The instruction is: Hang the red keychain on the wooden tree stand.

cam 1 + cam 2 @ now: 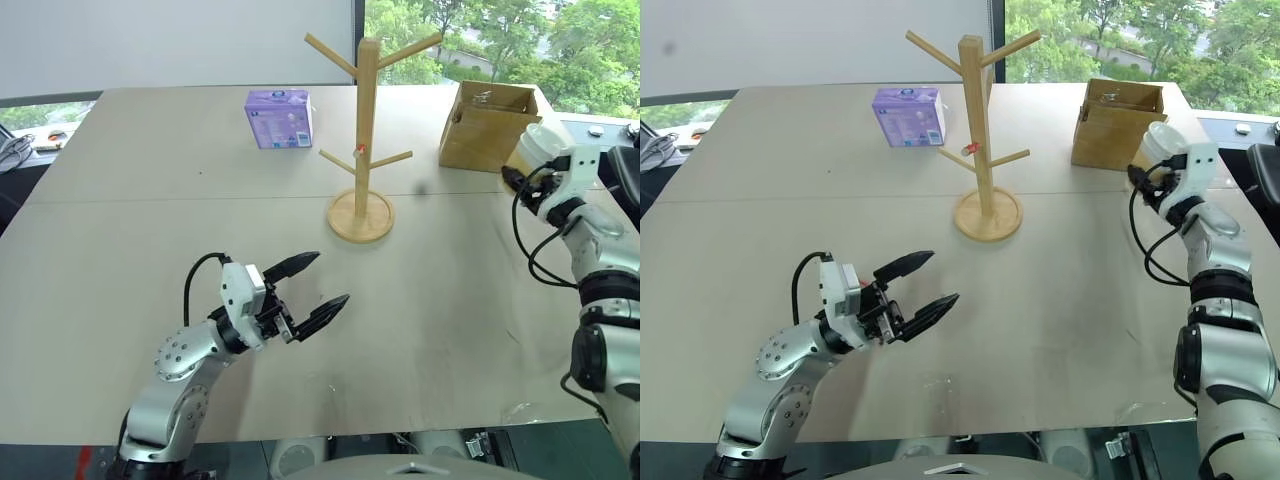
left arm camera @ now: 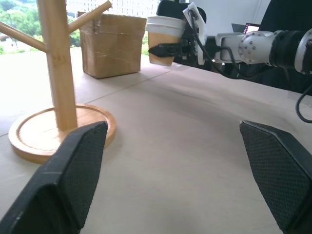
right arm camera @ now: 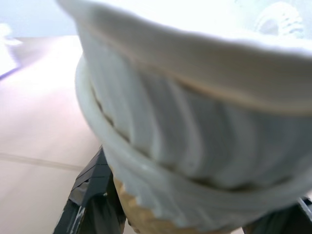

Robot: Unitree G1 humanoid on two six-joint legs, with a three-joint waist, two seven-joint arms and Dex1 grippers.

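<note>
The wooden tree stand (image 1: 365, 140) rises from its round base at the middle of the table, with a tiny red-and-white piece sticking out from the post. The red keychain is out of view. My left gripper (image 1: 330, 278) hovers open over the near left of the table, pointing toward the stand's base (image 2: 58, 131), with nothing between its fingers. Far right, my right gripper (image 1: 528, 168) is shut on a tan paper cup with a white lid (image 1: 543, 148), held above the table beside the cardboard box.
A brown cardboard box (image 1: 487, 125) stands open at the back right. A purple box (image 1: 279, 118) sits at the back, left of the stand. The table's front edge (image 1: 400, 430) runs close below my left arm.
</note>
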